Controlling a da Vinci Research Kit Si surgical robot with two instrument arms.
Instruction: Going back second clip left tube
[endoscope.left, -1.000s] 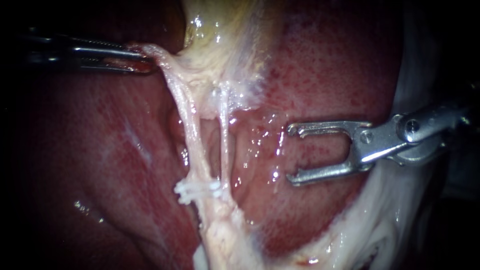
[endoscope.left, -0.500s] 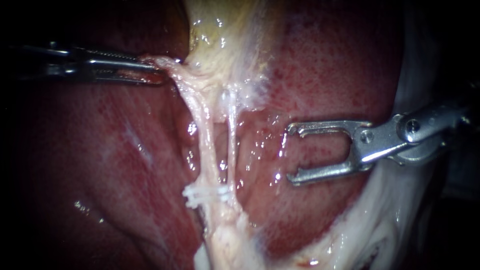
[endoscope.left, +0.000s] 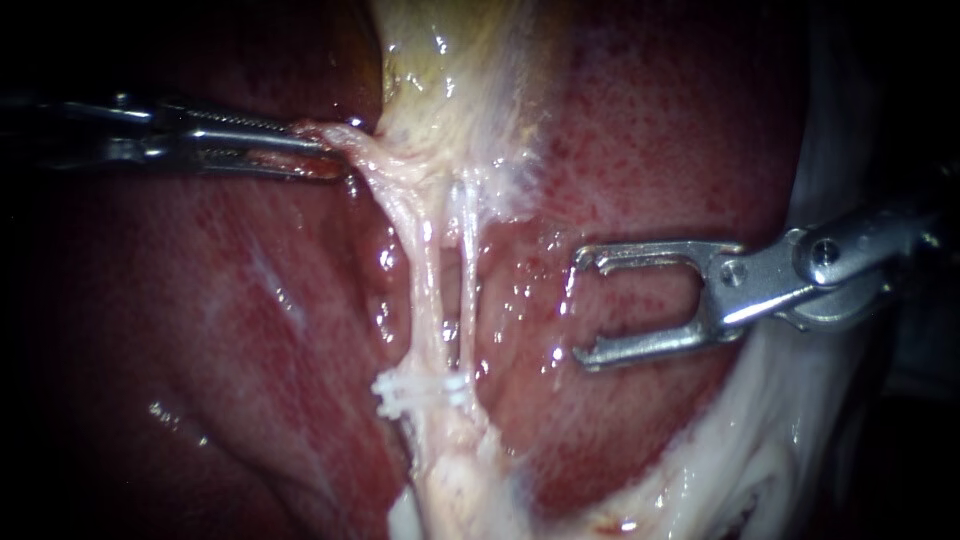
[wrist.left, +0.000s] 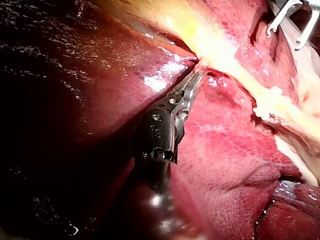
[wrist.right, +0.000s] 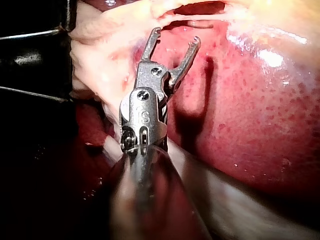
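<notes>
The left instrument (endoscope.left: 318, 152) comes in from the upper left of the endoscope view. Its narrow jaws are closed on a flap of pale tissue (endoscope.left: 362, 150) at the foot of the yellowish gallbladder (endoscope.left: 450, 70), which hangs down from the top centre.

Below the gallbladder two thin strands run down the middle of the frame, side by side over the red liver (endoscope.left: 200, 300). The thicker one is the left tube (endoscope.left: 418, 270) and the thinner one just beside it is the right tube (endoscope.left: 466, 270). Two white clips sit close together across the lower end of the left tube, a little below centre, where the strands join a pale stalk. Their right ends reach the right tube, but I cannot tell whether they grip that one too.

The right instrument (endoscope.left: 582, 306) enters from the right edge and lies at mid-height, well apart from both tubes. Its two-pronged jaws are spread wide towards the tubes, with only liver showing in the gap. The right wrist view shows the same wide, empty fork over the liver.

In the left wrist view the clips lie beyond and to the side of the left instrument's jaws, on the pale band of tissue.
</notes>
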